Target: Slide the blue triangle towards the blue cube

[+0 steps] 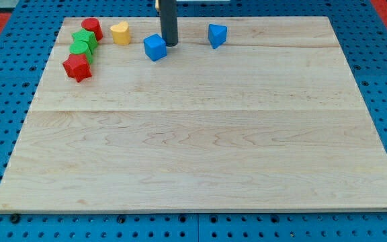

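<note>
Blue triangle (217, 35) sits near the view's top edge of the wooden board (200, 154), right of centre, standing alone with bare wood on all sides. Blue cube (155, 47) lies to its left and slightly lower in the view, apart from it. Between the two comes the dark rod, upright, entering from the view's top; my tip (170, 45) rests on the board just beside the cube's right side, so close that contact cannot be confirmed or ruled out. The tip stands clearly apart from the triangle, on the triangle's left. This arm carries no gripper, so there is no jaw opening to report and nothing is held. At the board's upper left corner sits a cluster of other blocks: a yellow heart-shaped block (119, 32), a red block (91, 28) of unclear shape, two green blocks (84, 40) packed together below it, and a red star (77, 66) lowest in the group, touching or nearly touching the green pair. The board lies on a blue perforated surface (5, 81).
</note>
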